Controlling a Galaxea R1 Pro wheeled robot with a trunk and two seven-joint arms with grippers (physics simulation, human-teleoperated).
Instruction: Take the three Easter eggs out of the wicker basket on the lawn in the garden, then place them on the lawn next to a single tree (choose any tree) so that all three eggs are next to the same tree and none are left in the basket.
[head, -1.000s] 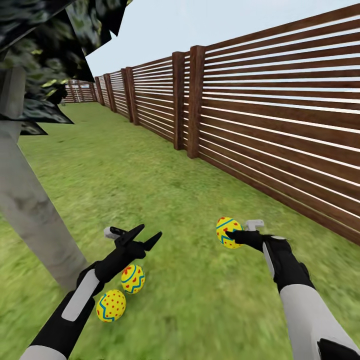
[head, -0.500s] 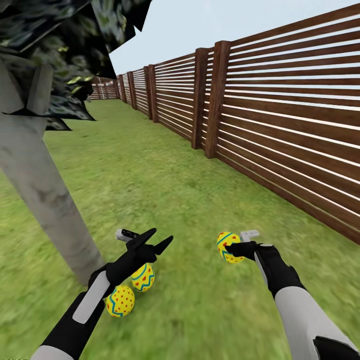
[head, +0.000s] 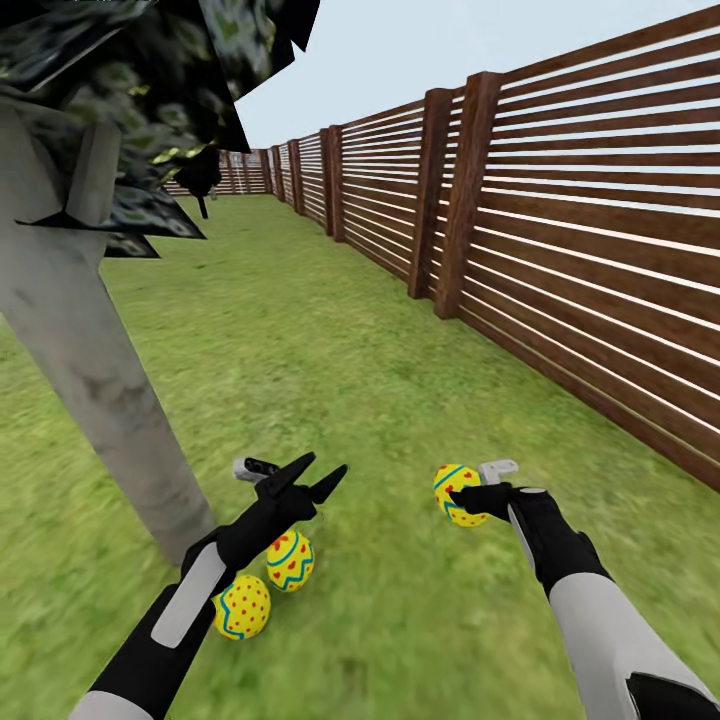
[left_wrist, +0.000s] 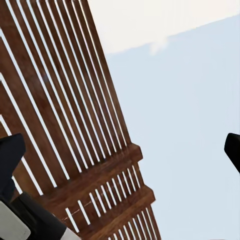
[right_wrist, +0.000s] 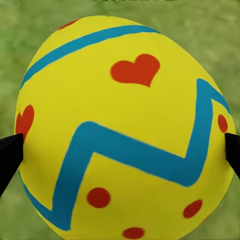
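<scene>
Already two painted eggs lie on the lawn just beside the tree trunk in the head view, under the left gripper, whose jaws stand spread and empty. The right gripper clamps the third egg above the grass, well off to the right of that pair, so the coming placement likely runs leftward toward the trunk. From the left wrist, spread fingertips frame fence and sky. From the right wrist, the held egg sits between both black tips, grass beneath it.
</scene>
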